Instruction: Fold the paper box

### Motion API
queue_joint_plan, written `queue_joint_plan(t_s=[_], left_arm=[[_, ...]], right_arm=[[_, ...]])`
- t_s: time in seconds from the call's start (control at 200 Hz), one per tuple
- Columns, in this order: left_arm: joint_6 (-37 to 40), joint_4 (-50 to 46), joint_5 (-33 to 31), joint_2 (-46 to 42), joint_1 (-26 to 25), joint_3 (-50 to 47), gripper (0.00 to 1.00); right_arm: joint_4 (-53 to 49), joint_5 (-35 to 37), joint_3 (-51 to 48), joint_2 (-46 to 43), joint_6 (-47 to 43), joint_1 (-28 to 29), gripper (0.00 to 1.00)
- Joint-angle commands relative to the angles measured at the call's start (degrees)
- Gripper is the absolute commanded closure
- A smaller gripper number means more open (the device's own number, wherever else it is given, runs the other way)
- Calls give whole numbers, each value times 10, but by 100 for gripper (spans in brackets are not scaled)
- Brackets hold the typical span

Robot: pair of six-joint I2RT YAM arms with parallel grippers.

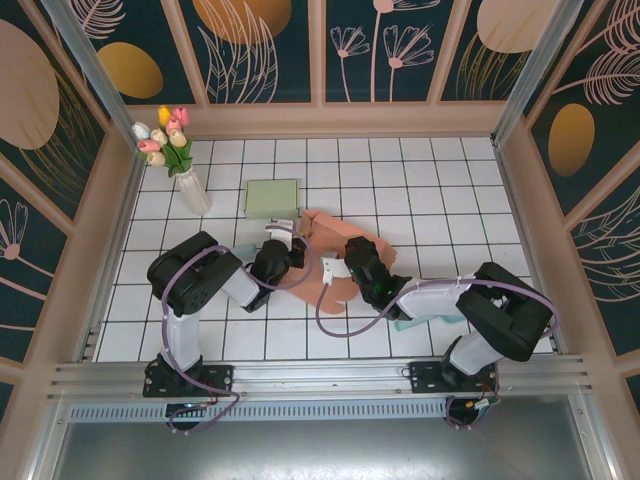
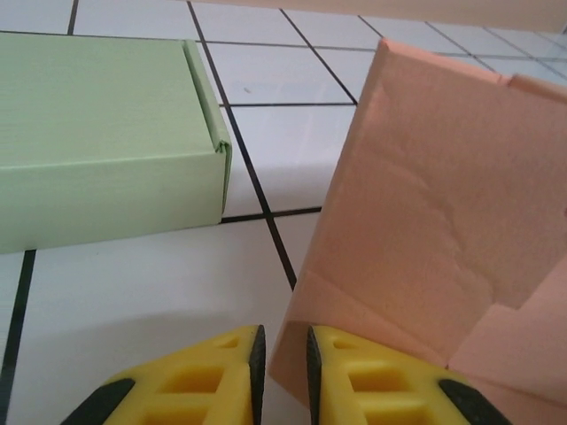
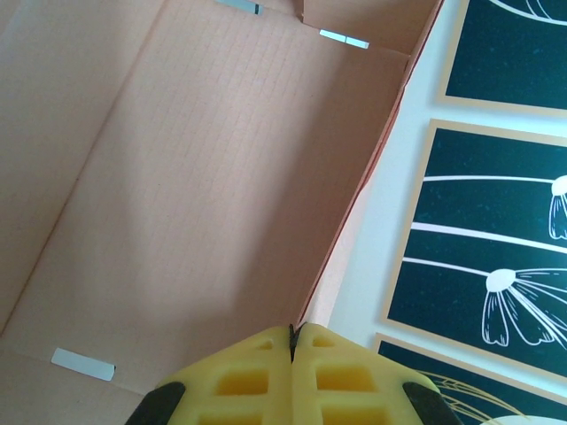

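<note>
Top view: the pink paper box (image 1: 322, 225) lies part-folded at mid-bench (image 1: 450, 200), between the left claw (image 1: 296, 238) and the right claw (image 1: 332, 266). A green box (image 1: 272, 198) sits just behind.

Left wrist: the left claw (image 2: 283, 359) stands narrowly apart at the upright flap's lower corner; grip cannot be determined.

Right wrist: the right claw (image 3: 292, 341) is pressed together, pinching the box's panel edge.

1. Salmon-pink unfolded paper box (image 3: 177, 177): matt card with a fine grid-like texture, creased along the folds. It carries small pale strips (image 3: 82, 364), smoother than the card.
2. Pale green rectangular paper box (image 2: 97, 133): matt, with a faint horizontal grain.
3. White tiled table top (image 2: 133, 292): smooth, slight sheen, dark joint lines.
4. Left gripper (image 2: 283, 341) fingers (image 2: 204, 385): yellow moulded plastic, matt, black inner pads.
5. Silver frame rail (image 1: 320, 378): ribbed bare metal, dull shine.
</note>
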Motion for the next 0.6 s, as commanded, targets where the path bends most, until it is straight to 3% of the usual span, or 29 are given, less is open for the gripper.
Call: queue_joint_plan(t_s=[0.0,0.285,0.515,0.596], left_arm=[[23,-17,27,-48,7,-24,73],[25,-48,100,-177,62,-96,58],[26,-38,102,-249,91,-149,53],[32,-41,102,-271,102,-167,47]], right_arm=[[-93,-53,-10,15,12,6,100],[-69,-46,-20,2,3,6,100],[-11,-32,-38,-29,-52,10,100],[25,-28,-46,-35,-77,14,100]])
